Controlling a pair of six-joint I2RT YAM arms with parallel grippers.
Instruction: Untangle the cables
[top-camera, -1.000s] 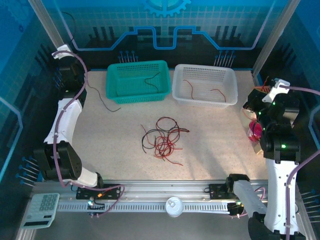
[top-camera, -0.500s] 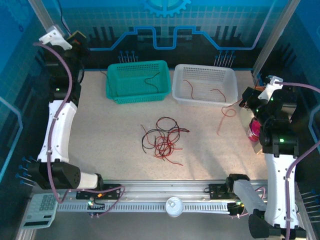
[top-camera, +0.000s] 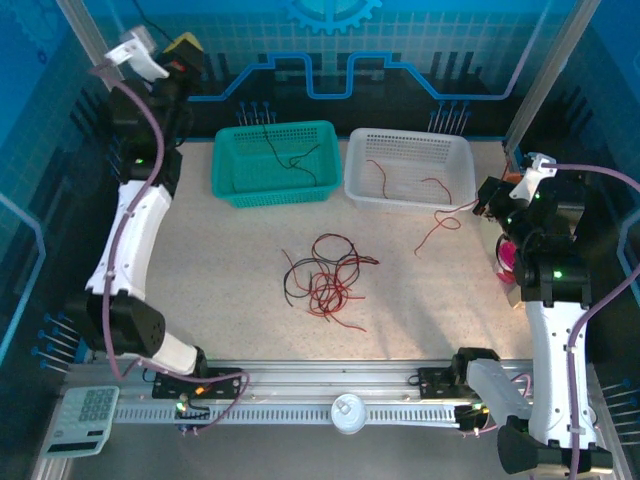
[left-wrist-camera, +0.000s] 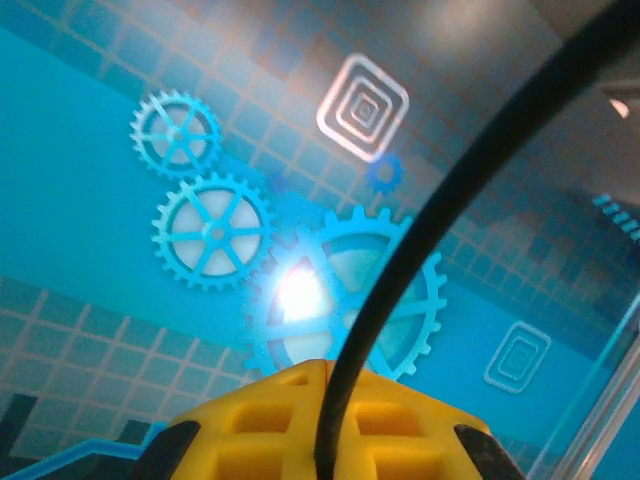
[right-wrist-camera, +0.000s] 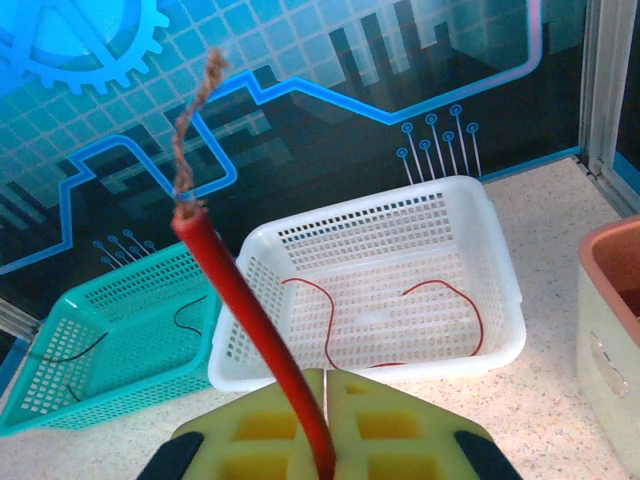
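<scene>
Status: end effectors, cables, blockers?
Left end effector shut on black cable, tail in teal basket. Right end effector shut on red cable, near white basket. Tangled pile centre of table. No obstructions.

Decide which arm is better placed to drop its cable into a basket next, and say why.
Probably left: its black cable already hangs into the teal basket. The right arm's red cable dangles over the table, outside the white basket.
</scene>
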